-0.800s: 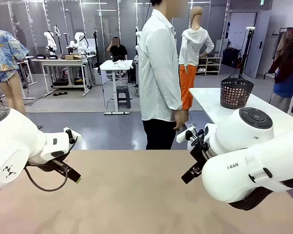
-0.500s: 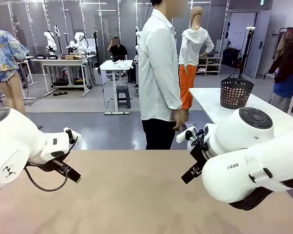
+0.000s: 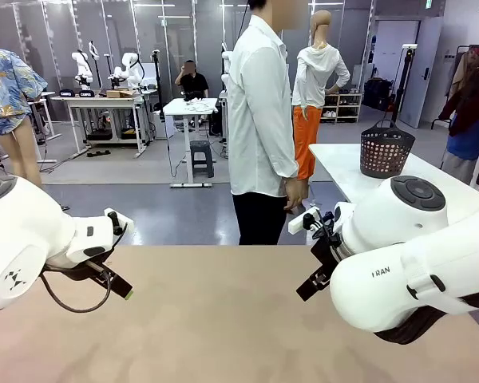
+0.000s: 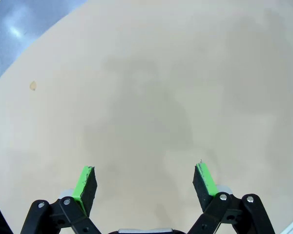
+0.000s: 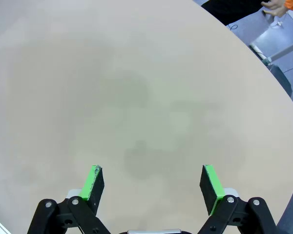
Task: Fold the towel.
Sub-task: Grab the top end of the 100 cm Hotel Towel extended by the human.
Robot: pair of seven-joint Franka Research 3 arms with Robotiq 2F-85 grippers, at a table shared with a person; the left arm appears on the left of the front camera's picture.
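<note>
The towel is out of view. The tan table (image 3: 215, 319) lies bare between the two arms. My left gripper (image 4: 146, 178) hangs open above the tabletop with nothing between its green pads; from the front it sits at the table's left (image 3: 118, 286). My right gripper (image 5: 154, 183) is also open over bare tabletop, at the right side of the table (image 3: 310, 283). A person in a white shirt (image 3: 259, 120) stands at the far edge, turned sideways, one hand (image 3: 295, 194) hanging down.
A second white table (image 3: 343, 171) stands behind on the right with a dark basket (image 3: 385, 149) on it. A small brownish spot (image 4: 33, 86) marks the tabletop near its edge. The table's rounded edge and grey floor (image 5: 283, 44) show at the upper right of the right wrist view.
</note>
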